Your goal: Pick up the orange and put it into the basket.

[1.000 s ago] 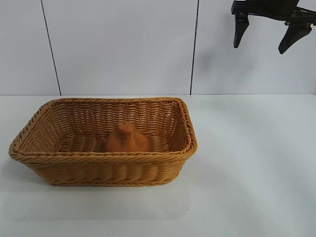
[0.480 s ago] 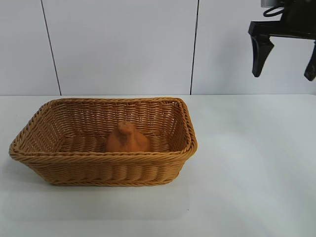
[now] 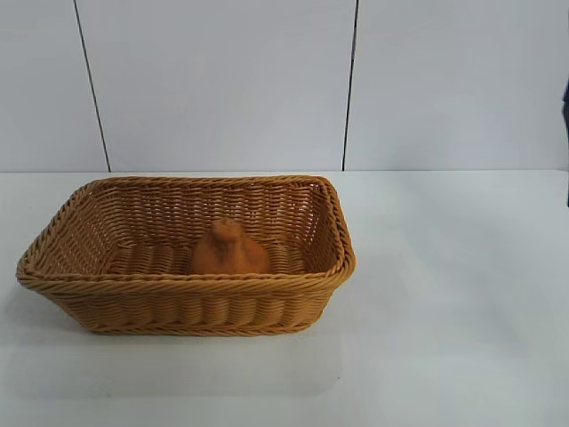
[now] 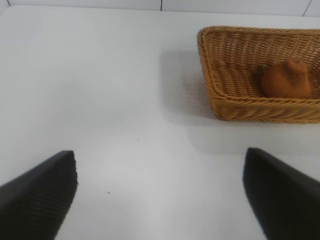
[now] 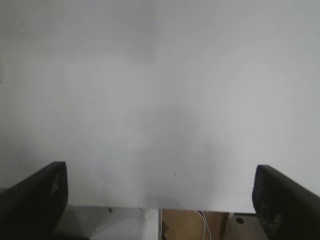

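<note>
From outside, the orange point(image 3: 228, 249) is seen resting on the floor of the basket point(image 3: 53, 271), near the front wall and about midway along it, its knobby bump upward. The basket stands on the table point(image 3: 444, 294), left of centre. Almost nothing of either arm is shown here; only a dark sliver at the right edge can be made out.

From the left wrist, the left gripper point(image 4: 160, 195) is seen with its jaws spread wide and nothing between them, parked above bare table well apart from the basket point(image 4: 210, 85). The orange point(image 4: 286, 80) is seen inside, close to the near wall.

From the right wrist, the right gripper point(image 5: 160, 195) is likewise spread wide and empty, held over bare table near its edge, with neither basket nor orange in sight.

The placing is judged done, so the step in hand is clearing away. It is best done by keeping both grippers spread and well apart from the basket, so that rim and orange are left undisturbed.
</note>
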